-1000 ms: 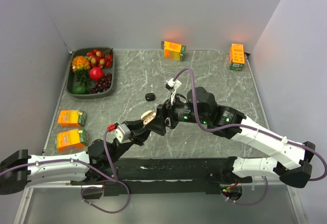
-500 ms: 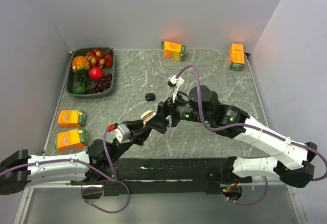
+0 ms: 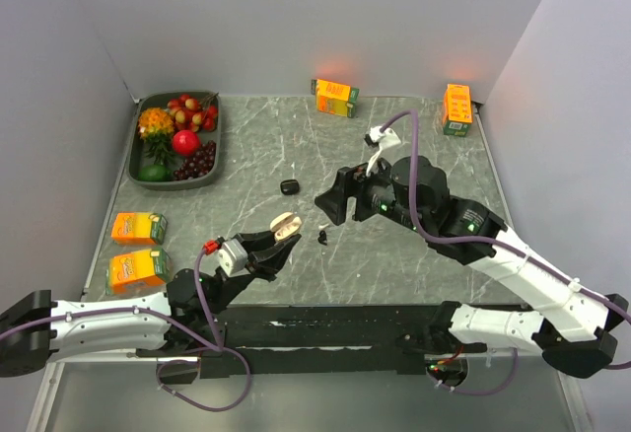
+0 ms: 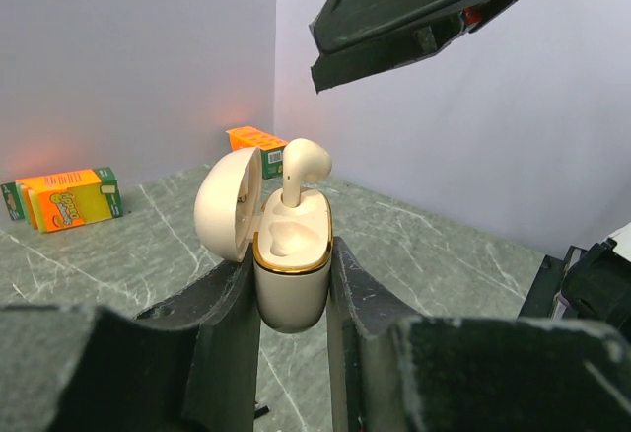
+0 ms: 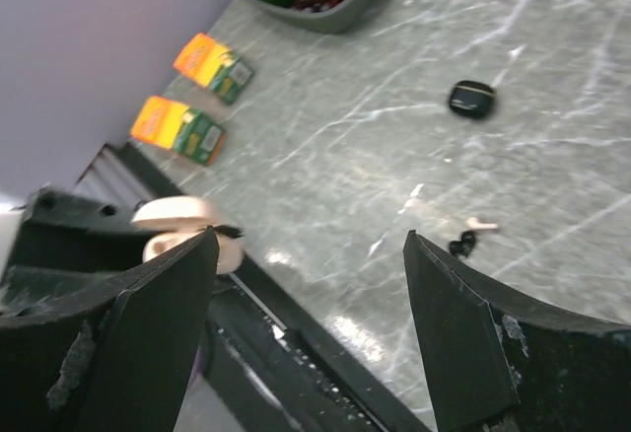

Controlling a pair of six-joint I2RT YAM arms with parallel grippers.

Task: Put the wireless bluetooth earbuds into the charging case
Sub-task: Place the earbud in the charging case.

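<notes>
Case [image 4: 293, 274]: glossy cream egg, gold-rimmed

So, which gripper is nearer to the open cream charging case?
Left. The left gripper is shut on the charging case, one finger on each side of it. The right gripper stands open, apart from the case, to its right and a little beyond it.
</notes>
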